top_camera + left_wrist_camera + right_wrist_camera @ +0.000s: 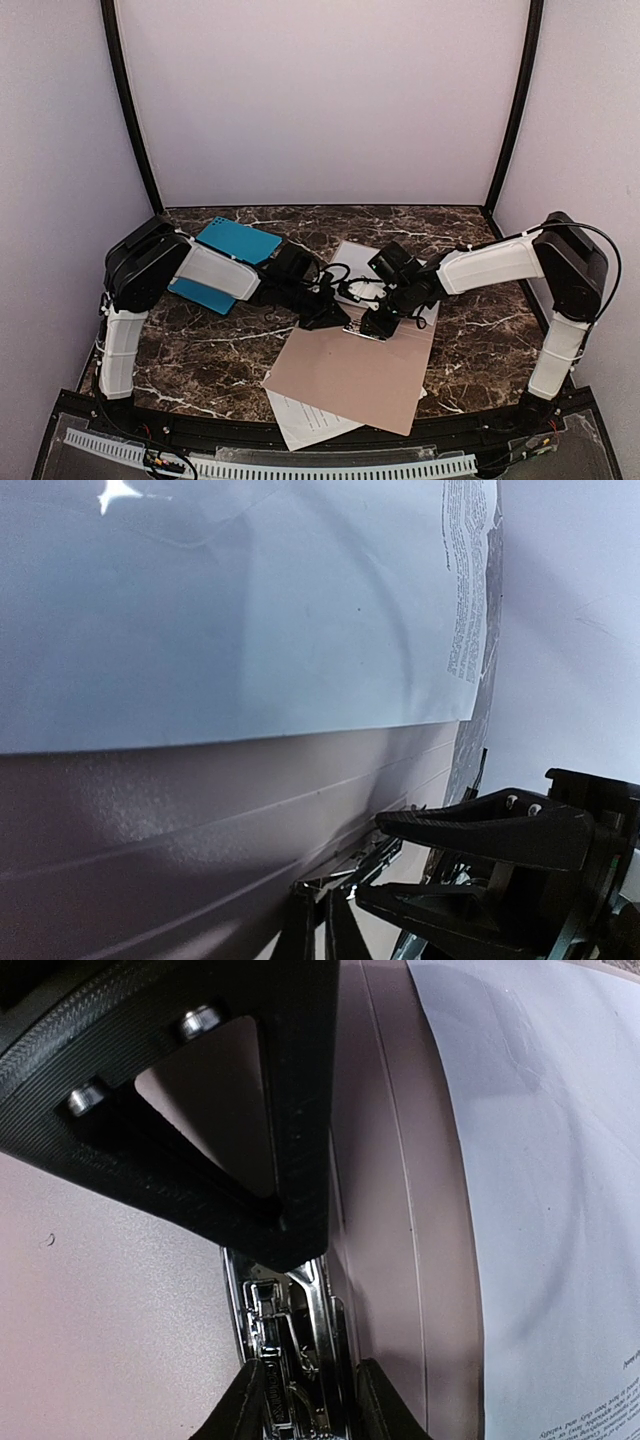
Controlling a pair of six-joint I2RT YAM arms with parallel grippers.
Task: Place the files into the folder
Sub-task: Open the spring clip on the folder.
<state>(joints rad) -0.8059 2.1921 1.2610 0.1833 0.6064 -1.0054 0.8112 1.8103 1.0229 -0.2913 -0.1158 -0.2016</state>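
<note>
The tan folder lies in the middle of the table. One printed white sheet of the files rests at its far edge, and another sticks out from under its near left corner. Both grippers meet at the folder's far edge. My right gripper has its fingers part open on either side of the folder's metal clip. My left gripper is shut, its tips pressed at the clip's end. The left wrist view shows a sheet beyond the folder card.
A teal blue folder lies at the back left, partly under my left arm. The dark marble table is walled by pale panels on three sides. In the right wrist view the left gripper's finger hangs close over the clip.
</note>
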